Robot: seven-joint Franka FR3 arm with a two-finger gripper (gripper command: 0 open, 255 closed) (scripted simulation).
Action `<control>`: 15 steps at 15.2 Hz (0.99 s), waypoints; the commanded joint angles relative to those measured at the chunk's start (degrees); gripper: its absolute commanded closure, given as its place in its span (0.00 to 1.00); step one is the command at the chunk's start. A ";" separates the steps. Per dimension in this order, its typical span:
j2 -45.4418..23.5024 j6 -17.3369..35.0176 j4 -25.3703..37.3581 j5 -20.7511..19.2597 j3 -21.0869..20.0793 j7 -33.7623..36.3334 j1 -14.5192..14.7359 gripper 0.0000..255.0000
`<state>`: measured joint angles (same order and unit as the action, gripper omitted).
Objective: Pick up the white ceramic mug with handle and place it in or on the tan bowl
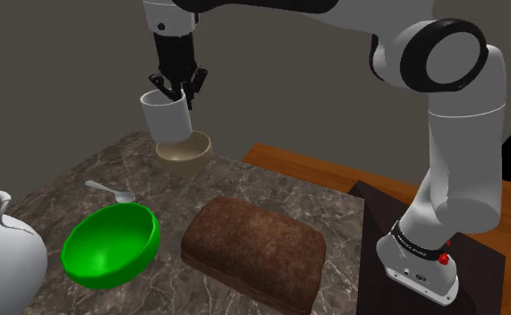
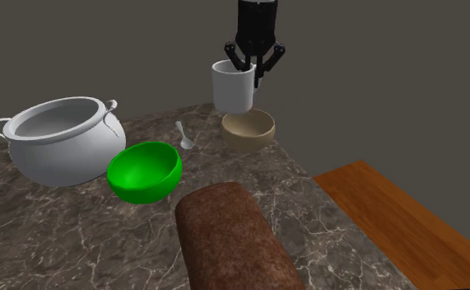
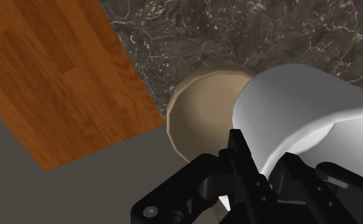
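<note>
My gripper (image 1: 179, 88) is shut on the rim of the white mug (image 1: 166, 116), one finger inside and one outside the wall. The mug hangs upright in the air, its base just above the tan bowl (image 1: 184, 152) at the far edge of the marble table. From the second exterior view the mug (image 2: 233, 86) hangs under the gripper (image 2: 253, 64), over the near-left part of the tan bowl (image 2: 248, 128). In the wrist view a black finger (image 3: 237, 149) clasps the mug's wall (image 3: 301, 121), with the bowl (image 3: 202, 118) below it. I cannot see the handle.
A green bowl (image 1: 112, 243), a spoon (image 1: 110, 191), a white pot (image 1: 3, 255) and a brown loaf (image 1: 253, 251) lie on the marble table (image 1: 244, 192). Past its edge is a wooden table top. The stand (image 1: 432, 268) is at the shoulder view's lower right.
</note>
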<state>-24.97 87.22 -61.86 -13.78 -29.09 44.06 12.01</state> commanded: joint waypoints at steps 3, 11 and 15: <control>-5.83 -4.44 10.52 -1.76 1.62 -4.62 -0.43 1.00; -7.63 -1.98 9.92 -1.93 2.26 -7.09 -2.53 1.00; -5.49 2.61 3.08 -1.11 1.94 -6.74 -4.28 1.00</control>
<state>-31.24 88.42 -56.64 -15.19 -27.03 37.24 8.31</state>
